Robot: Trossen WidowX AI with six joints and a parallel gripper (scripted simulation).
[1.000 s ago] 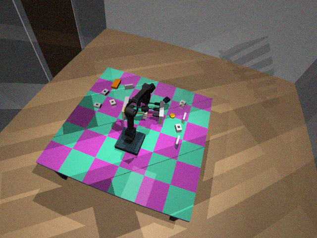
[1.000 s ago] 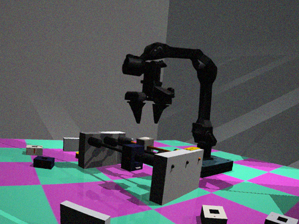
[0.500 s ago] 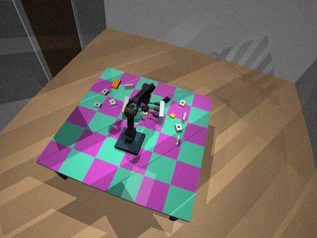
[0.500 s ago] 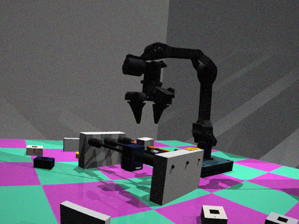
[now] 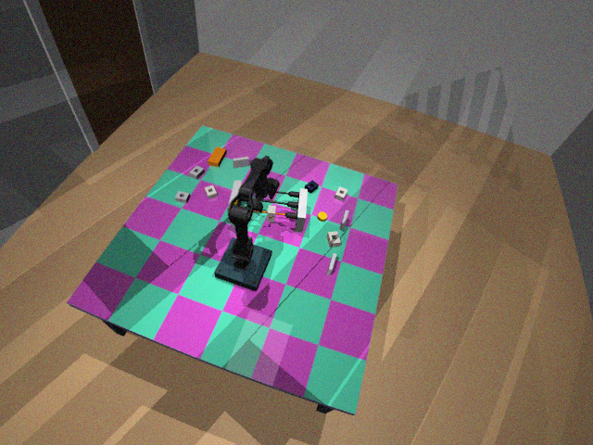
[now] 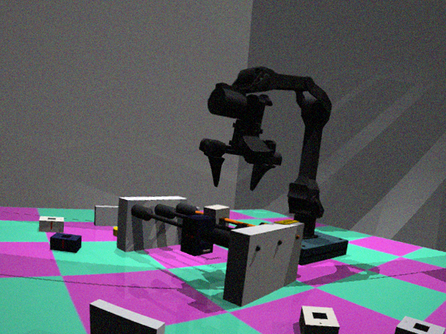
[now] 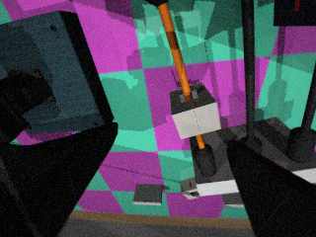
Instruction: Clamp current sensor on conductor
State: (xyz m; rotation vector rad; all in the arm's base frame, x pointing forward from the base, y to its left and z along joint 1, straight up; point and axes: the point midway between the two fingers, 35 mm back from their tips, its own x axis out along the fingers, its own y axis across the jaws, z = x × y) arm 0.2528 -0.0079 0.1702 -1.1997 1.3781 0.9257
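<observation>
A white sensor block (image 5: 271, 213) (image 6: 217, 205) (image 7: 195, 120) sits round the orange conductor (image 6: 239, 222) (image 7: 175, 51), between the two white end boards. The conductor enters one side of it and comes out at the other. It looks closed, but its latch and arrow cannot be made out. My gripper (image 6: 234, 187) (image 7: 172, 135) is open and empty, pointing down, with its fingertips clearly above the sensor and the conductors. A yellow striped label (image 6: 287, 222) lies at one end board; no lettering is readable.
The end boards (image 5: 302, 203) (image 6: 263, 261) also hold two dark conductors; a navy block (image 6: 197, 235) sits on one. Loose white blocks (image 5: 340, 193) (image 6: 318, 325), a navy block (image 5: 311, 185) (image 6: 65, 242), an orange block (image 5: 217, 156), a yellow disc (image 5: 321, 216) and upright plates (image 6: 126, 326) stand around.
</observation>
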